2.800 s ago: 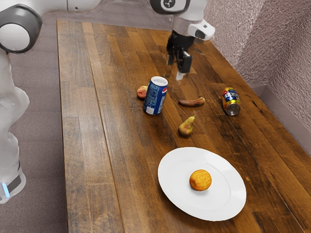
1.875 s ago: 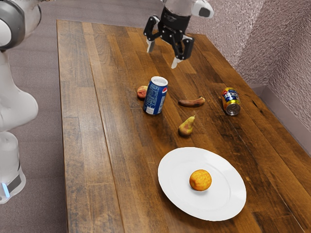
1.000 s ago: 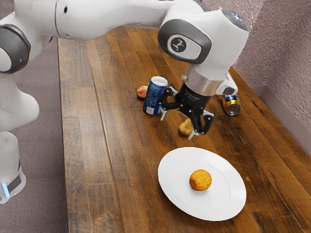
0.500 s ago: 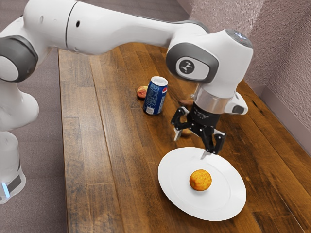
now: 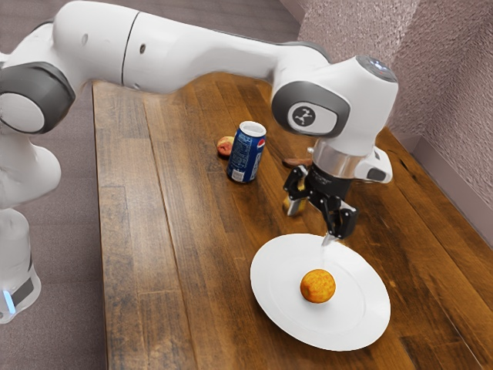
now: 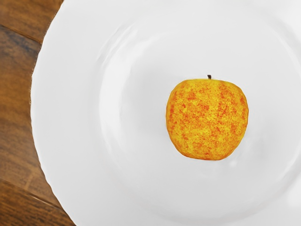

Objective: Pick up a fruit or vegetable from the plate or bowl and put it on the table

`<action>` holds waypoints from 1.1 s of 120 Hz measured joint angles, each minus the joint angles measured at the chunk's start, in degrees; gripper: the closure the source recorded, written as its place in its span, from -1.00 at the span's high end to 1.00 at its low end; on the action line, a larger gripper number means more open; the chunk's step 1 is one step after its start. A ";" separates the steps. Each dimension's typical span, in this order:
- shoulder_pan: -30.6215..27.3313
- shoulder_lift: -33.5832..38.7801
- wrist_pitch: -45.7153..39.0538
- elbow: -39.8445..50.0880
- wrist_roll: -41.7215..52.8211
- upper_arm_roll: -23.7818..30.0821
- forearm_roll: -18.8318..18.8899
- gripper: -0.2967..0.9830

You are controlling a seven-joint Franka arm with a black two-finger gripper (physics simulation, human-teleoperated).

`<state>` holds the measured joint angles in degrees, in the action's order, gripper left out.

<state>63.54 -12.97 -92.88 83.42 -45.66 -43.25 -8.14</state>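
Your end effector, its fingers parted wide with nothing between them, turns slightly above the far edge of the white plate after swinging over from the region of the pear a second ago. The orange-yellow apple sits unmoved on the plate, below and a little ahead of those fingers, so you have the approach largely made but the pick still to come. You likely need to center over the fruit and descend before carrying it to the desk.
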 joint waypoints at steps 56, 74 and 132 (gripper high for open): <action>-3.86 -3.30 -0.43 -0.25 15.32 0.97 -4.16 0.54; -3.46 -4.37 -0.50 -0.33 18.86 2.10 -5.39 0.54; -5.74 -9.06 -0.96 -1.83 24.76 4.10 -7.36 0.54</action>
<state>57.80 -22.03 -93.84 81.59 -20.89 -39.16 -15.49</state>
